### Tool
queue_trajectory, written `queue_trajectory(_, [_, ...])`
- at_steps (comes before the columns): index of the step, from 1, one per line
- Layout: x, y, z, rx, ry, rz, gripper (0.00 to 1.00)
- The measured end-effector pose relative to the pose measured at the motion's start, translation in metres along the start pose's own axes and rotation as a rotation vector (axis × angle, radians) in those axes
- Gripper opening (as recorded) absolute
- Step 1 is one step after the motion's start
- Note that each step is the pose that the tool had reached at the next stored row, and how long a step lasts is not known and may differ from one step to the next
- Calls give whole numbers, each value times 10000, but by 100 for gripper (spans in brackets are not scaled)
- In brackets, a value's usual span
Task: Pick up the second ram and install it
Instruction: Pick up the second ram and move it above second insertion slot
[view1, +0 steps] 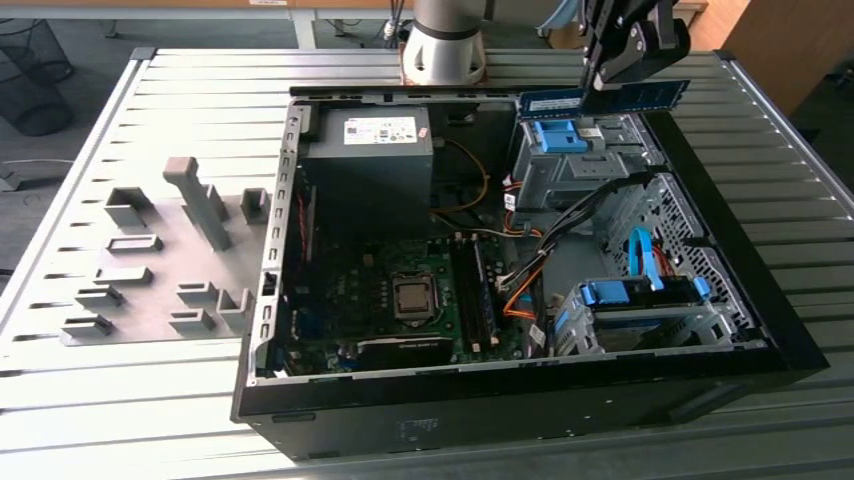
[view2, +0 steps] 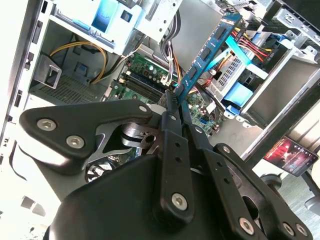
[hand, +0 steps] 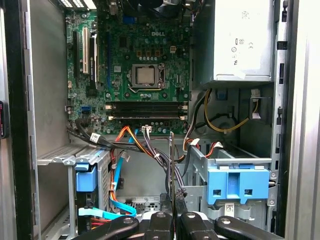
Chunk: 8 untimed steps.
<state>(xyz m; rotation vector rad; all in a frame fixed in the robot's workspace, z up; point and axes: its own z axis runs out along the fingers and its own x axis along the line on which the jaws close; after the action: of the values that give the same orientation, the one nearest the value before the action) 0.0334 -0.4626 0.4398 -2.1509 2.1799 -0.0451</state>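
The second ram (view1: 554, 102), a thin, long blue-green circuit-board stick with a row of black chips, is up in the air. It hangs over the far edge of the open black computer case (view1: 747, 330), towards the exterior view's right and above a chunky bright-blue plastic drive-bay clip (view1: 561, 135). The black metal fingers (view1: 621, 70) are closed on it. In the exterior view I see them (view2: 172, 145) pinching the stick (view2: 210, 50) near its middle, and the board reaches out on both sides of the fingers.

The relation that matters is how the stick lies against the long dark memory slots (view1: 474, 290) on the green motherboard (view1: 400, 335). In the exterior view the stick's long axis runs across the case from left to right, while the slots run from far to near. The first wrist view agrees: the board (hand: 172, 160) shows edge-on as a thin line, crosswise to the slots (hand: 145, 111). The slots lie nearer than the stick and to the exterior view's left of it, well apart and lower, beyond a tangle of orange and black cables (view1: 527, 290).

I judge the pick-up done and the seating not yet begun. The case rests on the grey slatted bench (view1: 160, 400).
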Motion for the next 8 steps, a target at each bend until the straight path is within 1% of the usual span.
queue_trajectory(5, [0, 0, 0, -8, -3, 3, 14])
queue_trajectory(7, [0, 0, 0, -123, -5, 10, 14])
queue_trajectory(8, [0, 1, 0, -147, -5, 12, 14])
